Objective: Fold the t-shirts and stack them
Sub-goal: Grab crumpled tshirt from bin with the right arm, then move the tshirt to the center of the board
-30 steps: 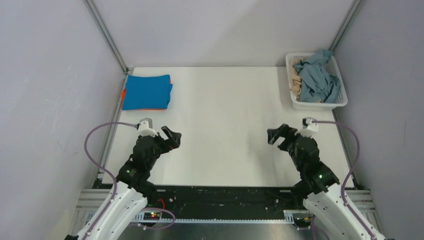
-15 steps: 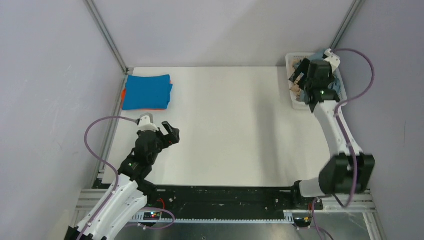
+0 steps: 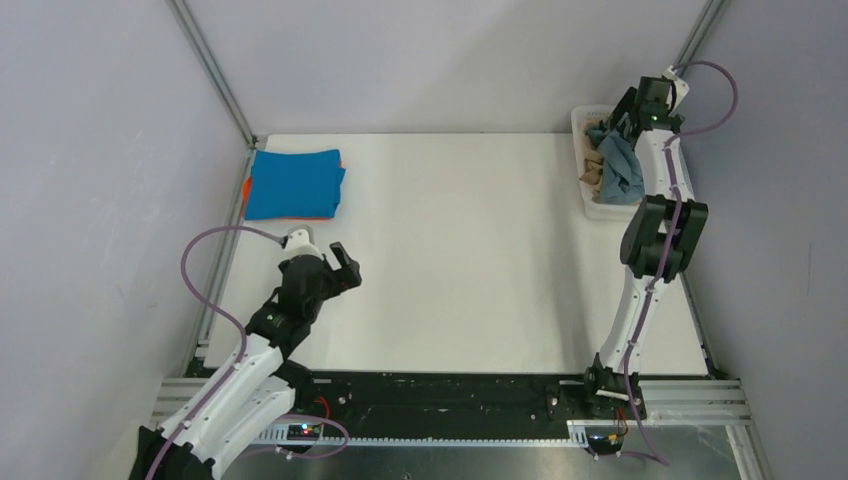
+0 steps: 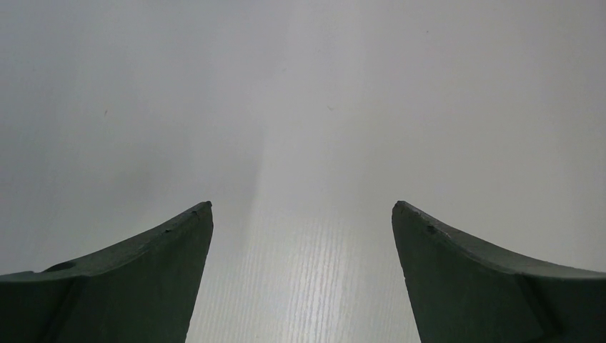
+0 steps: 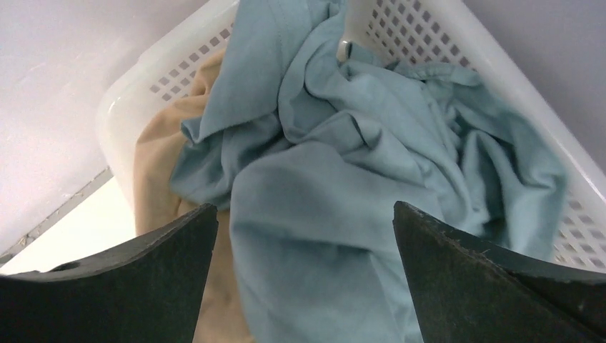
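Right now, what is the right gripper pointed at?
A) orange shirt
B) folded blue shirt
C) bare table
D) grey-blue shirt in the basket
D: in the right wrist view, the right gripper stands open just above the crumpled grey-blue shirt, which lies in the white basket.
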`<control>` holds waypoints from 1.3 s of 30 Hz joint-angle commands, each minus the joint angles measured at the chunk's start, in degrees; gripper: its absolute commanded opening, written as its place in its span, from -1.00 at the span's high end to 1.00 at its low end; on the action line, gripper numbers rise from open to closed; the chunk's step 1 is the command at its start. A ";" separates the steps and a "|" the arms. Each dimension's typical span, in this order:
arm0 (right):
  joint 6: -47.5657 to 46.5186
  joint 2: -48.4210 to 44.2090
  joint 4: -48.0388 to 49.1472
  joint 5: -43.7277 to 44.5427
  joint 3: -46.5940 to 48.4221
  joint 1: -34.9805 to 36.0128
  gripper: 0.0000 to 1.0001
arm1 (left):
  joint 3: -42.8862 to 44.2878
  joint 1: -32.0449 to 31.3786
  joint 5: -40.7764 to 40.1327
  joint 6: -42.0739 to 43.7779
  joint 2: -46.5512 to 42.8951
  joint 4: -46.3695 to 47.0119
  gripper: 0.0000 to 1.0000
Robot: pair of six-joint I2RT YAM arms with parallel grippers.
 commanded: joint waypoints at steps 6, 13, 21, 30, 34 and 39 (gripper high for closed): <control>-2.74 8.29 7.35 -1.61 8.18 -0.72 -0.75 | 2.67 -0.18 -3.46 1.33 1.63 1.94 -0.97; 0.12 6.75 12.18 -3.68 3.96 -2.23 0.70 | 2.90 -0.17 -3.64 1.59 1.51 1.90 -0.96; -0.29 -3.73 10.78 -3.61 7.21 -3.01 1.00 | 2.42 -0.16 -1.92 1.19 -1.25 1.86 -0.97; 3.09 -25.30 17.94 -8.34 5.73 -2.46 1.00 | -0.33 -0.17 1.17 0.20 -8.58 1.50 -0.97; 7.17 -35.31 23.16 -15.01 3.60 -1.83 1.00 | -1.32 -0.15 1.81 -0.25 -11.75 0.89 -0.96; 14.07 -40.93 25.22 -28.36 5.38 -0.04 1.00 | -1.88 -0.21 3.39 -0.74 -14.38 0.63 -0.97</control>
